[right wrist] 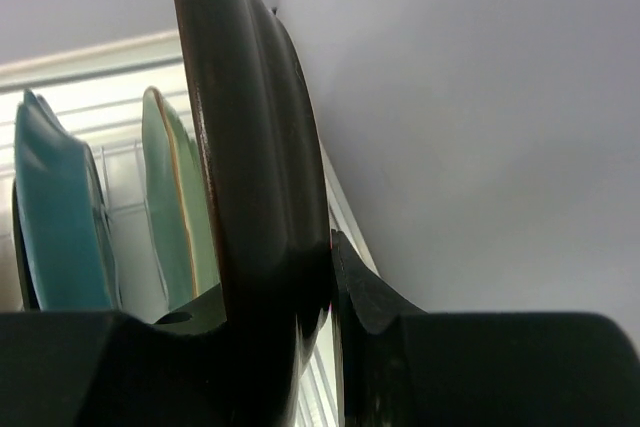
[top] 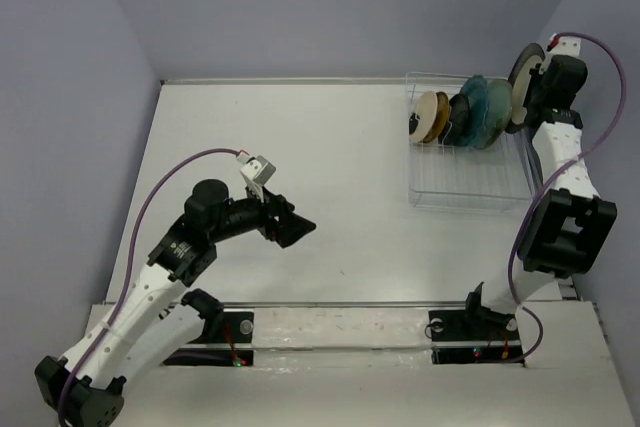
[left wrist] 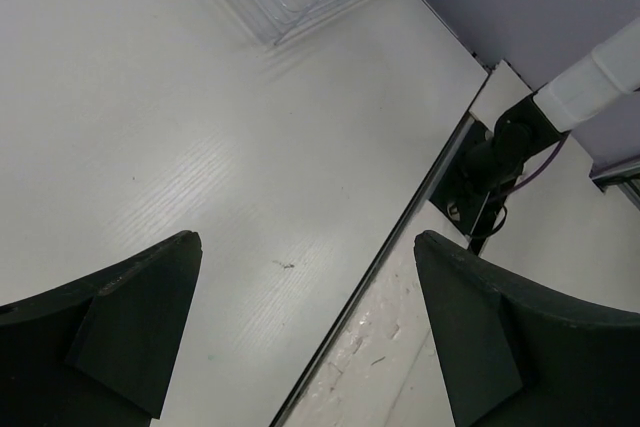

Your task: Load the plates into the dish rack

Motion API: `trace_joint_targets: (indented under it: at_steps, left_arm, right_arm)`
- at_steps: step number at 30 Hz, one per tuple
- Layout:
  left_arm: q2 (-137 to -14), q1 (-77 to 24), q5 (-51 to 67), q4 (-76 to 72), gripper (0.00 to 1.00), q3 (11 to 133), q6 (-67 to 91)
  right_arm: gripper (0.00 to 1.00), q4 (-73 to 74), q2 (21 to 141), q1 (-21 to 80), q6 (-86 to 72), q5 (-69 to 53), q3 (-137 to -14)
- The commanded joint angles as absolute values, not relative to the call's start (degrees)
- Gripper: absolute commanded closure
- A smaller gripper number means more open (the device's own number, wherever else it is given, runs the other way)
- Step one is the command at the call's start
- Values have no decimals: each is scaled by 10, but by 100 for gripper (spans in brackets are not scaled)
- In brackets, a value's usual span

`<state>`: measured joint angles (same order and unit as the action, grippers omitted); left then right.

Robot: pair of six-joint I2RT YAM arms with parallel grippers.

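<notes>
Your right hand (top: 533, 95) is narrowed onto the rim of a dark plate (right wrist: 250, 127), one matte black finger on each face. The plate is glossy, brown-black, ridged in concentric steps, and stands on edge. Your right arm reaches up the worktop's (top: 330, 147) 3 o'clock side, forearm upright, wrist bent over the far right corner of the dish rack (top: 465, 182). You cannot tell whether the plate touches the rack.

The rack is white wire with thin upright dividers and sits at 2 o'clock on the smooth white worktop. Five plates stand on edge in its far half. From 9 toward 3 o'clock they are a cream plate, an amber plate (top: 432, 117), a black-patched plate (top: 457, 122), a scalloped teal plate (top: 478, 112) and a pale mint plate (top: 499, 112). The dark plate stands just beside the mint one, on its 3 o'clock side.

Your left hand (top: 292, 223) hangs wide and empty, just off centre toward 8 o'clock, elbow bent, pointing toward 3 o'clock, well apart from the rack.
</notes>
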<state>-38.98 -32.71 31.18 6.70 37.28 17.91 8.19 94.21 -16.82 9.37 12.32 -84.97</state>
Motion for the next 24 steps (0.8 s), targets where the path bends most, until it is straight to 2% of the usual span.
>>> trace_joint_targets:
  at_steps: [1, 17, 20, 24]
  left_arm:
    - [-386, -330, 309, 56, 1, 401, 169]
    - [-386, -323, 294, 58, 1, 401, 170]
    - [-382, -315, 291, 56, 1, 402, 169]
    - [-376, -298, 293, 48, 1, 402, 170]
  right_arm:
    - [93, -29, 933, -171, 96, 102, -844]
    - [93, -33, 974, -171, 102, 71, -773]
    - [82, -33, 983, -171, 92, 76, -772]
    - [61, -25, 990, -171, 76, 65, -775]
